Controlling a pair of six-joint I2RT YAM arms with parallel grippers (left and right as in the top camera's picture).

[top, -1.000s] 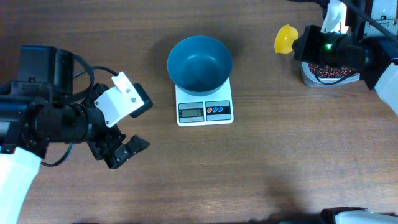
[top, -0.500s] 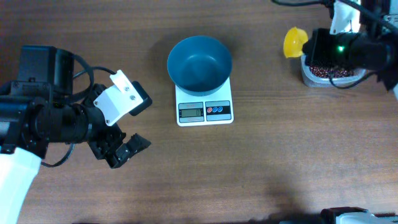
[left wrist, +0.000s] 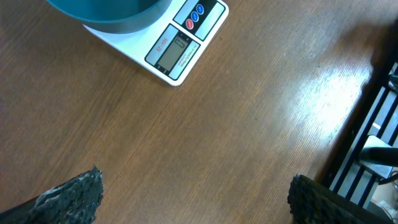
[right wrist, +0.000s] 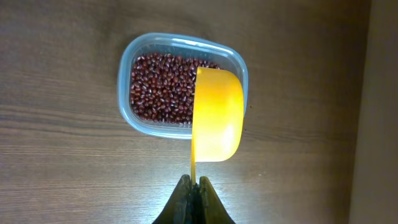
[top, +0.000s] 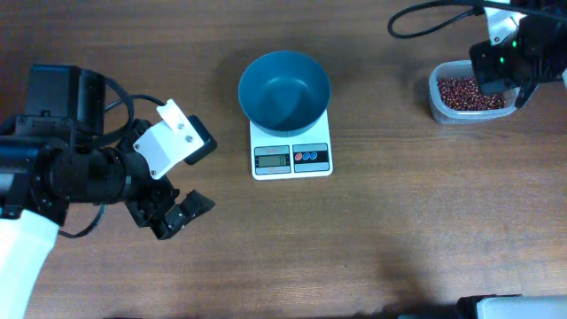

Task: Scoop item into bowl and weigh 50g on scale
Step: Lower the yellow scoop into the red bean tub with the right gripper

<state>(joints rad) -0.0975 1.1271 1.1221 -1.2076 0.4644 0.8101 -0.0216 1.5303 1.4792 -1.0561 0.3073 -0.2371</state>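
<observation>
Yellow scoop [right wrist: 216, 115] is pinched by its handle in my right claw [right wrist: 194, 200], closed tight, over the clear tub [right wrist: 127, 68] of red-brown beans [right wrist: 160, 87], upper right of the overhead frame. My left claw [top: 182, 215] gapes wide, empty, lower left. Teal bowl [top: 283, 89] sits on the white scale [top: 291, 159], centre desk [top: 399, 230]; display digits illegible.

- Your bowl [top: 284, 89] sits on the scale [top: 291, 152] at the counter's [top: 399, 221] middle back, hiding the scale's rear half.
- Beans [top: 456, 91] lie in the tub [top: 436, 99] far right; your right arm [top: 507, 53] overhangs its right end.
- Your left pincer [top: 175, 215] hangs spread, well left of the scale.
</observation>
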